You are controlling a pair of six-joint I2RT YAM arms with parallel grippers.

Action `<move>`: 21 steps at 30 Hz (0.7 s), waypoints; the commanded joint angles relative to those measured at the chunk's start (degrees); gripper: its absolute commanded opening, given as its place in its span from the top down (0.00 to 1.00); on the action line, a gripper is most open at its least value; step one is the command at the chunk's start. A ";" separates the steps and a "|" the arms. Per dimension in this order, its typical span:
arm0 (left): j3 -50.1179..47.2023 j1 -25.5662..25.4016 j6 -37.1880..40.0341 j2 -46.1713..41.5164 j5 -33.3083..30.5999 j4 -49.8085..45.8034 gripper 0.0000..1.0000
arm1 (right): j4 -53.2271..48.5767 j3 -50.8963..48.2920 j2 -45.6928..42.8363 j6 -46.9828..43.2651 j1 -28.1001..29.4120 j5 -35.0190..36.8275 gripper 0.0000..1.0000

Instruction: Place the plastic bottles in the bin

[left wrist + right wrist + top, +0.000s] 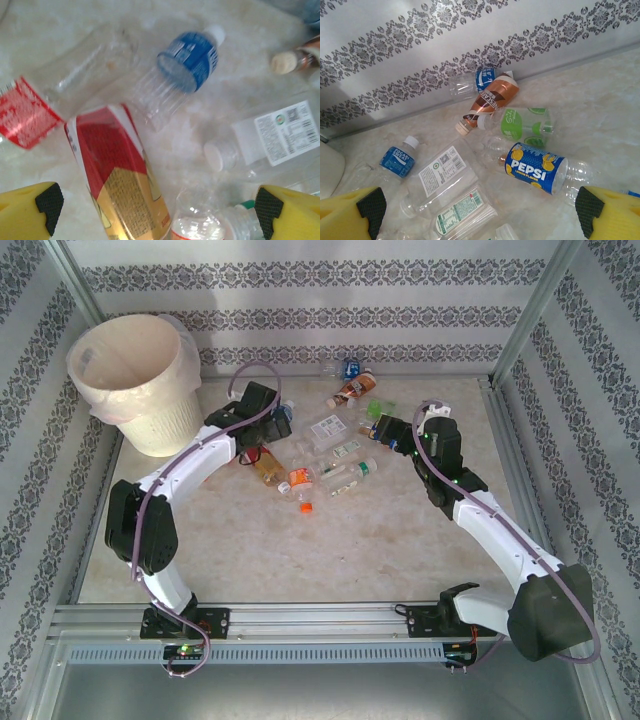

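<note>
Plastic bottles (330, 427) lie scattered on the table (300, 560), right of the bin (160, 425).

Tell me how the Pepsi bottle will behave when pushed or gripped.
The Pepsi bottle looks empty, so it is probably light. Lying on its round side, it may roll away. Its thin clear wall will likely dent when squeezed.

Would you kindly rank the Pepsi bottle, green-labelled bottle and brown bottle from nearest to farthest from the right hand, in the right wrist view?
1. Pepsi bottle, just ahead, right side.
2. Green-labelled bottle, behind it.
3. Brown bottle, farthest back, slightly left.
</note>
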 commanded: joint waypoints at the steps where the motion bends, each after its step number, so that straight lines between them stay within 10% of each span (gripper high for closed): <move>1: -2.39 0.63 -6.27 0.88 1.58 -0.92 0.00 | 1.43 -0.16 0.15 -1.22 0.58 0.71 0.02; 21: -7.89 4.31 -15.02 12.04 7.35 9.56 0.02 | 0.05 -1.94 -3.23 -3.50 0.56 1.94 0.02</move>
